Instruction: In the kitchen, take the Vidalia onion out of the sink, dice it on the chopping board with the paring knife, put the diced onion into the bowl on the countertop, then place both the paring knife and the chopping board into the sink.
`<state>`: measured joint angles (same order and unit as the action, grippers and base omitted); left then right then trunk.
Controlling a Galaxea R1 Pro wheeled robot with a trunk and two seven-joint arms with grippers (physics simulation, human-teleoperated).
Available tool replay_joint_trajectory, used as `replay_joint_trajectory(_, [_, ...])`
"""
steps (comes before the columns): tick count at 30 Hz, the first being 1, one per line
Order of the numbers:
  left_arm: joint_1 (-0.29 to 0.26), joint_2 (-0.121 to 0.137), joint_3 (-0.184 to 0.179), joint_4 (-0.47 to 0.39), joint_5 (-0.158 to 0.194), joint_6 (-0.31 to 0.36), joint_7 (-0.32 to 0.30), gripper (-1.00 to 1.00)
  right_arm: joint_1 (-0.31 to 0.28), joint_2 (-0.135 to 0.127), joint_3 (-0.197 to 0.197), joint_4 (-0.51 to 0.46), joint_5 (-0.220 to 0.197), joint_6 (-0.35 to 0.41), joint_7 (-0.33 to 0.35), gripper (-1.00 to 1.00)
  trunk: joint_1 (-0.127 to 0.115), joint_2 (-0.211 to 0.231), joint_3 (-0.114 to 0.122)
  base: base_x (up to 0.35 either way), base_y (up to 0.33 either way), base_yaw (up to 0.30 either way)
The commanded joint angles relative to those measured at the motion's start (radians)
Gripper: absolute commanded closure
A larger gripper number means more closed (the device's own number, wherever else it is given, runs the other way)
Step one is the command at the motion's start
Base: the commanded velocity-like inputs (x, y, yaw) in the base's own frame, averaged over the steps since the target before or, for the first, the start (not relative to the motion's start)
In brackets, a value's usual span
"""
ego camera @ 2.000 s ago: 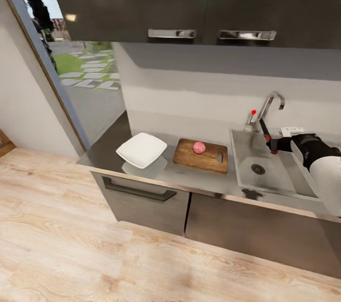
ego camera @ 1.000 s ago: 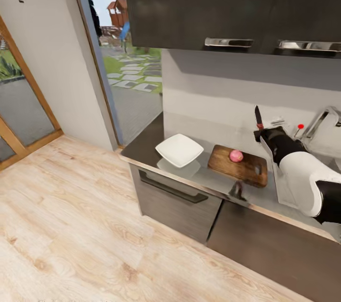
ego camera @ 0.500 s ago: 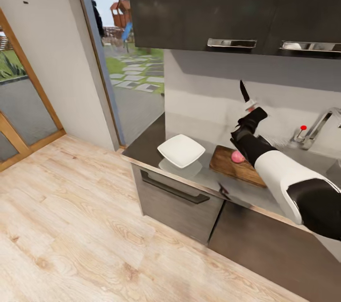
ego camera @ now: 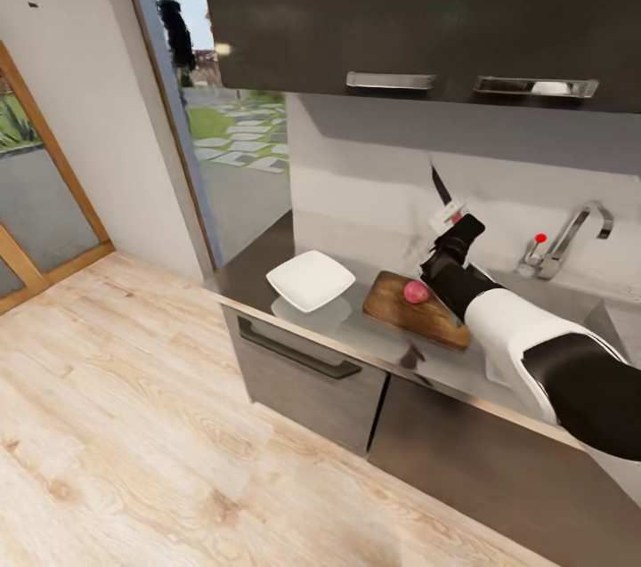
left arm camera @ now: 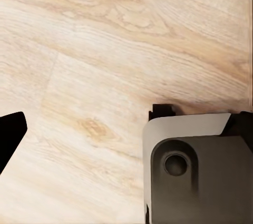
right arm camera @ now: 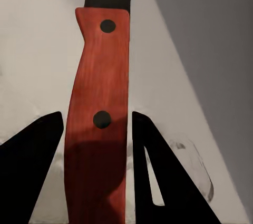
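Right gripper (ego camera: 451,220) clenched on the paring knife (right arm camera: 97,113), blade up above the Vidalia onion (ego camera: 416,292) resting on the chopping board (ego camera: 392,304), apparently poised to dice; left gripper's fingers can't be judged.

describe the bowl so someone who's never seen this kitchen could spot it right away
Start at the long grey countertop under the dark upper cabinets, near its end by the glass door. The bowl sits there, just beside the chopping board on the side away from the sink. It is white, shallow and square with rounded corners, empty, unlike the brown board carrying the onion.
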<state>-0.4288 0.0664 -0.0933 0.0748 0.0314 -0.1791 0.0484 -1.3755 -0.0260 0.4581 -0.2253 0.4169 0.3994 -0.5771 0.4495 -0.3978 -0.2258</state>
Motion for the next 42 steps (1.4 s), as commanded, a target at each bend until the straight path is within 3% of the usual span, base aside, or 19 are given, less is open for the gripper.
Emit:
replay_joint_trajectory(1, [-0.002,0.0,-0.008,0.005,0.003,-0.008,0.003,-1.0,-0.001,0.002,0.01,0.012,0.007,0.008,0.0,1.0,0.001,-0.002,-0.002,-0.037,-0.312,0.0])
replay_joint_trajectory(7, [-0.002,-0.003,-0.009,0.006,0.003,-0.008,0.002,-1.0,0.006,0.008,0.037,0.047,0.011,0.003,0.001,1.0,0.001,-0.002,-0.002,-0.024,-0.313,0.0])
replay_joint_trajectory(10, [-0.002,-0.006,-0.008,0.006,0.003,-0.008,0.002,-1.0,0.046,0.01,0.056,0.054,0.073,-0.021,0.004,1.0,0.001,-0.002,-0.002,-0.054,-0.247,0.0])
replay_joint_trajectory(14, [-0.002,-0.006,-0.008,0.006,0.003,-0.008,0.002,-1.0,0.076,0.011,0.061,0.063,0.123,-0.137,0.005,1.0,0.001,-0.002,-0.002,-0.011,-0.107,0.0])
replay_joint_trajectory(22, [-0.002,-0.006,-0.008,0.005,0.002,-0.008,0.002,-1.0,0.094,0.014,0.061,0.064,0.136,-0.178,-0.013,1.0,0.001,-0.002,-0.002,-0.001,-0.014,0.0])
replay_joint_trajectory(28, [-0.002,-0.007,-0.008,0.005,0.002,-0.008,0.002,-1.0,0.095,0.025,0.06,0.06,0.137,-0.159,-0.118,1.0,0.001,-0.002,-0.001,0.0,0.0,-0.018])
replay_joint_trajectory(42, [-0.002,-0.006,-0.008,0.006,0.002,-0.008,0.002,-1.0,0.095,0.026,0.06,0.063,0.137,-0.155,-0.138,1.0,0.001,-0.002,0.016,0.0,0.0,-0.15])
